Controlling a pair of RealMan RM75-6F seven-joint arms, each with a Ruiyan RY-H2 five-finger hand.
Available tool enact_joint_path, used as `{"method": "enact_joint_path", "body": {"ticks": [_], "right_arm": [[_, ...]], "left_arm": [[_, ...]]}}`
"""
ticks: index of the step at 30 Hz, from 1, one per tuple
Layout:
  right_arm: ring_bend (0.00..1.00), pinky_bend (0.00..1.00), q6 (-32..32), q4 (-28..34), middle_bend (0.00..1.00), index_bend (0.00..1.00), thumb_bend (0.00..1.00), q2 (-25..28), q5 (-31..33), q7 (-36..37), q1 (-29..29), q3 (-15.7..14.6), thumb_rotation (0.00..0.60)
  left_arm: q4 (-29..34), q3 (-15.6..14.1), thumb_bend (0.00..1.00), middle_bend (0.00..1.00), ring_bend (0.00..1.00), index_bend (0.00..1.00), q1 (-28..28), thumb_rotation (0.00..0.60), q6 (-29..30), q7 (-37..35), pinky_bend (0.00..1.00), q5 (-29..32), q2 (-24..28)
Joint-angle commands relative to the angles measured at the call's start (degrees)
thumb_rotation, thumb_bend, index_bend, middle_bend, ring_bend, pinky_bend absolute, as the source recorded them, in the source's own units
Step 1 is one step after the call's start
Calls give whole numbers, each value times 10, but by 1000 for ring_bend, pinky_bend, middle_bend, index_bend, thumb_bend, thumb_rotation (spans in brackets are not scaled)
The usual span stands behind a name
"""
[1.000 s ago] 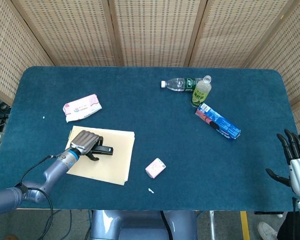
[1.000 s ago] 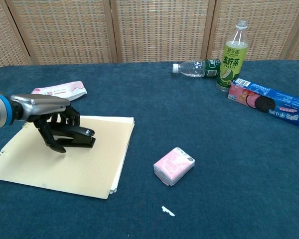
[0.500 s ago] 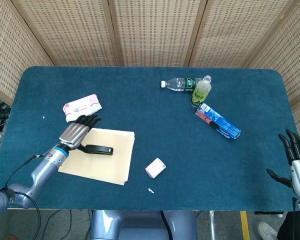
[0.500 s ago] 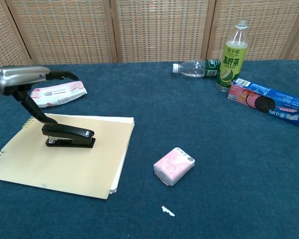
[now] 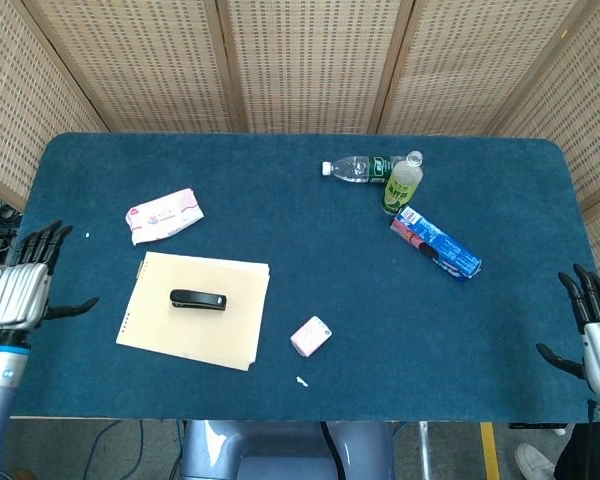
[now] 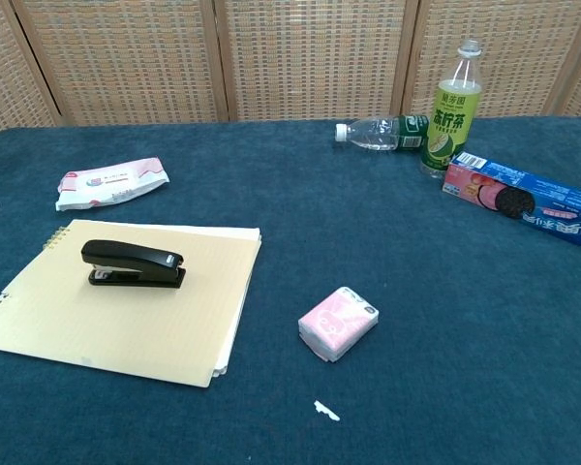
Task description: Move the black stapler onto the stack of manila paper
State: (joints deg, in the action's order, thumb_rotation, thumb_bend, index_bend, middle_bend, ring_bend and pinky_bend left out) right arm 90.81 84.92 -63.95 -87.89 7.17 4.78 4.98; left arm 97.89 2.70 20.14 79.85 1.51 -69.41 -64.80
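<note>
The black stapler (image 5: 198,300) (image 6: 134,264) lies flat on the stack of manila paper (image 5: 230,330) (image 6: 126,325), near its middle, with nothing touching it. My left hand (image 5: 23,288) hangs over the table's left edge, fingers spread and holding nothing, well clear of the paper. My right hand (image 5: 598,330) sits over the right edge, fingers apart and empty. Neither hand shows in the chest view.
A pink-and-white wipes pack (image 5: 164,214) (image 6: 113,181) lies behind the paper. A small pink tissue pack (image 5: 311,336) (image 6: 338,323) and a white scrap (image 5: 301,381) sit right of it. At the back right are a lying water bottle (image 5: 358,168), a green tea bottle (image 5: 402,183) and a blue cookie box (image 5: 436,243).
My left hand let go of the stapler, lifted off the paper and drew back left to the table edge. The stapler stays on the paper. The right hand barely moved.
</note>
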Motion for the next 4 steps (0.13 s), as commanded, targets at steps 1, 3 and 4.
{"method": "enact_joint_path", "body": {"ticks": [1, 3, 4], "right_arm": [[0, 0, -4, 11, 0, 0, 0, 5, 3, -13, 0, 0, 600], [0, 0, -3, 15, 0, 0, 0, 5, 1, -18, 0, 0, 600], [0, 0, -1, 18, 0, 0, 0, 6, 0, -21, 0, 1, 600]], "left_arm": [[50, -22, 0, 0, 0, 0, -43, 600, 32, 17, 0, 15, 20], [61, -26, 0, 0, 0, 0, -50, 600, 36, 26, 0, 12, 27], [64, -27, 0, 0, 0, 0, -54, 600, 41, 33, 0, 10, 28]]}}
